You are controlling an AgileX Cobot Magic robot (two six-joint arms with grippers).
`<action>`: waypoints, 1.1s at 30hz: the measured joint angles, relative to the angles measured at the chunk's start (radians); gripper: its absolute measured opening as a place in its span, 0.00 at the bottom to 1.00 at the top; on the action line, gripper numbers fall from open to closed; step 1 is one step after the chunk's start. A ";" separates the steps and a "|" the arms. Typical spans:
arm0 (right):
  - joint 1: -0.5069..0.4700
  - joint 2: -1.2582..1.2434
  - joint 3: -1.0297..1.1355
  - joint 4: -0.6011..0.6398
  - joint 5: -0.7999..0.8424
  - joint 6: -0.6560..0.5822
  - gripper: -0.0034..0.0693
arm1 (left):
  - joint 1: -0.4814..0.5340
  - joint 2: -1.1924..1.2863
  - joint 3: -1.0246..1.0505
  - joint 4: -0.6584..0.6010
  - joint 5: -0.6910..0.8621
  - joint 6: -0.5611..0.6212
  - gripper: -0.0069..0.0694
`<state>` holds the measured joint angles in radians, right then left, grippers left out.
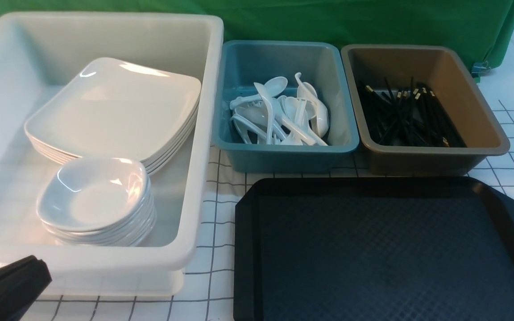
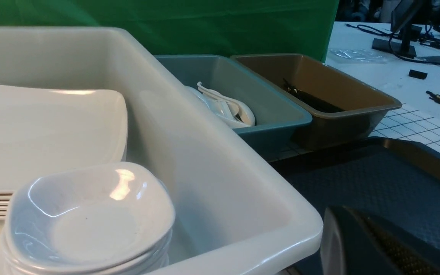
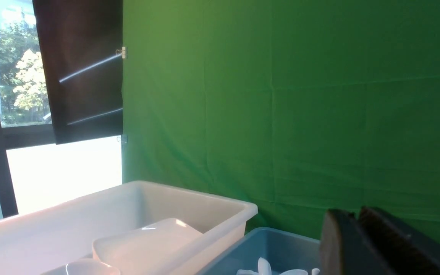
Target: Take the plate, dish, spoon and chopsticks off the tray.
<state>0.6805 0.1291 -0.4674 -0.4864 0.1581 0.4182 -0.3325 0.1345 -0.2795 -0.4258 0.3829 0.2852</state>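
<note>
Black tray [image 1: 386, 254] bare; we see nothing left on it. Plates [image 1: 114, 107] and dishes [image 1: 96, 196] stacked in white tub [image 1: 203, 147], spoons [image 1: 283, 111] in teal tub [image 1: 283, 154], chopsticks [image 1: 408, 113] in brown tub [image 1: 435, 154]. Left gripper [image 1: 7, 285] closed, empty, near tub's near-left corner, nearer plates. Right gripper [image 3: 361, 244] above teal tub, nothing held; jaws nearly shut.

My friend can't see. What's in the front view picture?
A black tray sits bare in front. To its left, a white tub holds stacked plates and small dishes; behind the tray, a teal tub holds spoons, a brown tub chopsticks.
</note>
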 joint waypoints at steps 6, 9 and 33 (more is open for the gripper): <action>0.000 0.000 0.000 0.000 0.000 0.001 0.18 | 0.000 0.000 0.001 0.004 0.001 0.000 0.09; 0.000 0.000 0.000 0.000 0.000 0.001 0.19 | 0.000 0.000 0.001 0.004 0.002 0.000 0.09; 0.000 0.000 0.000 0.000 0.000 0.001 0.25 | 0.298 -0.113 0.263 0.301 -0.299 -0.082 0.09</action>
<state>0.6805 0.1291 -0.4674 -0.4864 0.1581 0.4192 -0.0344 0.0218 -0.0161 -0.1245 0.0835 0.2035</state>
